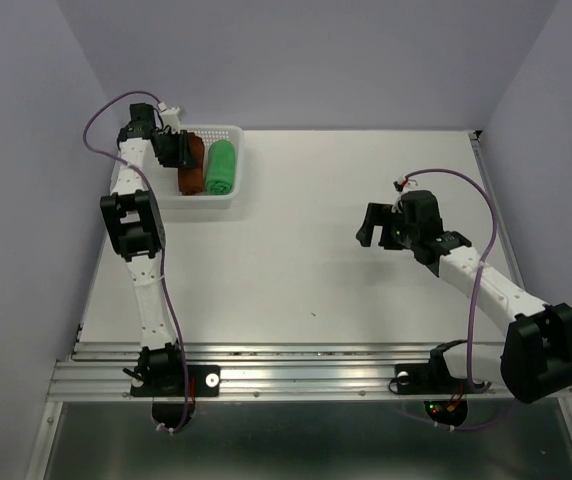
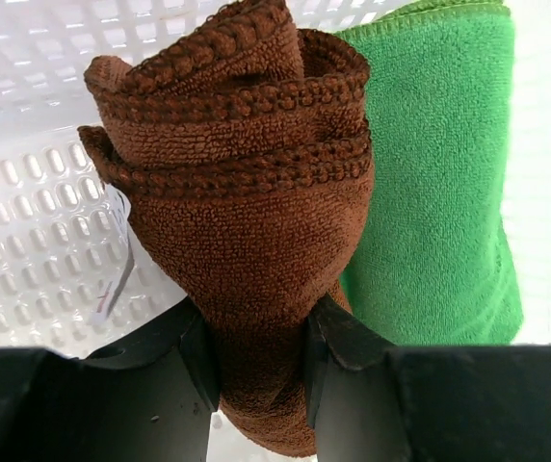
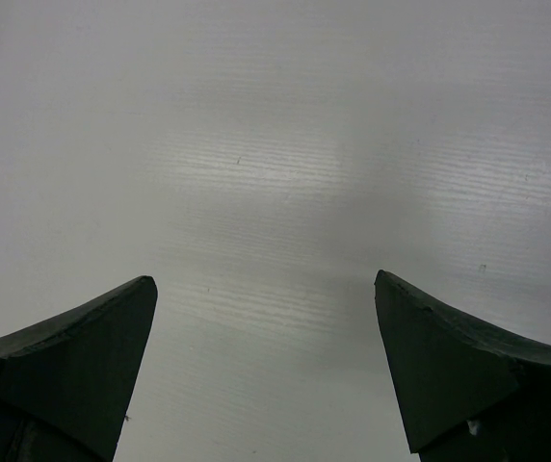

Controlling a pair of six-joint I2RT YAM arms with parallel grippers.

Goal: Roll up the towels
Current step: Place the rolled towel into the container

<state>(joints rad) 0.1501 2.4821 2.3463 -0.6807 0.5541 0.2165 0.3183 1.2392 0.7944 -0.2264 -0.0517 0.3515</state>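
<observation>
Rust towel [image 2: 247,221] rolled, parallel to green towel [image 2: 430,192], pinched by left fingers [image 2: 196,361], right fingers [image 3: 73,375] spread

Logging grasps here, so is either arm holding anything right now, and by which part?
The left gripper pinches the rolled brown towel near one end, inside the basket. The right gripper is open, holding nothing.

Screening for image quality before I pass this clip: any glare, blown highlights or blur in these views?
Left wrist: basket wall blown out at upper right, rust towel sharp, weave readable, left fingers near-black. Right wrist: soft glare band across the table, right fingers dark. Top external: even light, sharp, glints on the front rail.
</observation>
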